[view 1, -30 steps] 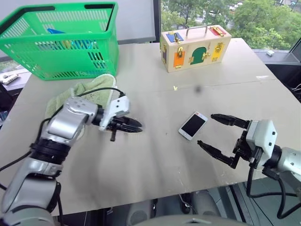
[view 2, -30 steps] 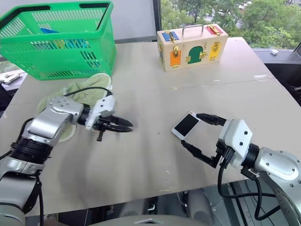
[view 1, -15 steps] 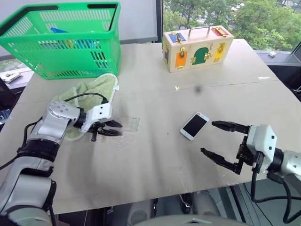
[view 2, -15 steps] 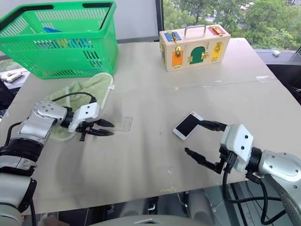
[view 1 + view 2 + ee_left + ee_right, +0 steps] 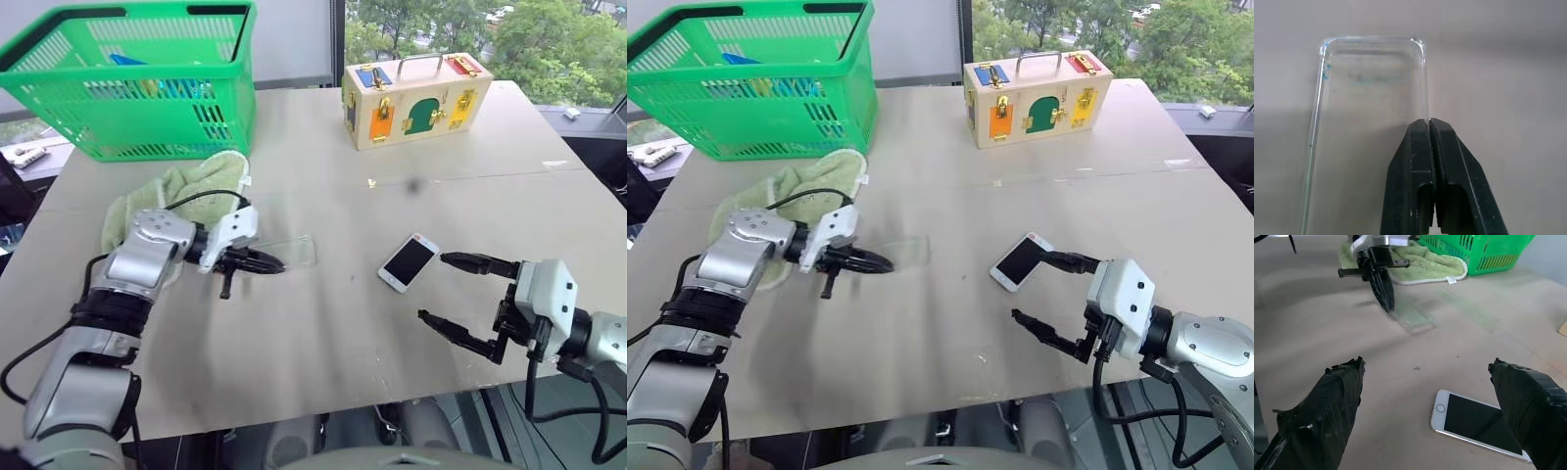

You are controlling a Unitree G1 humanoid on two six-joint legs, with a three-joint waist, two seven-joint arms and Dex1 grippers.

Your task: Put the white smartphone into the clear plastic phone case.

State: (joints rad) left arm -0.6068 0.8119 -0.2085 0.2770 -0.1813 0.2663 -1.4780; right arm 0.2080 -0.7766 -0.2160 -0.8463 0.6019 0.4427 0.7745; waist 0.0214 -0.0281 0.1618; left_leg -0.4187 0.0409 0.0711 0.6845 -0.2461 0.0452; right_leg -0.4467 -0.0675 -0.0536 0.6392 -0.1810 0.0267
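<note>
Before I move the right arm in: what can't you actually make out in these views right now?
- Basket contents: head views, blue and yellow items behind the mesh wall, unidentifiable.
- Phone case: left wrist view, near end cut off by the frame's edge; left gripper fingers cover part of one rim.
- Smartphone: right wrist view, one corner hidden behind a right gripper finger.
- Towel: head view, partly behind the left arm.

Green plastic mesh basket (image 5: pixel 127 88) cut off at top edge, contents behind mesh too blurred to ID; clear thin plastic phone case (image 5: pixel 1369 98) runs off bottom of left wrist view.
</note>
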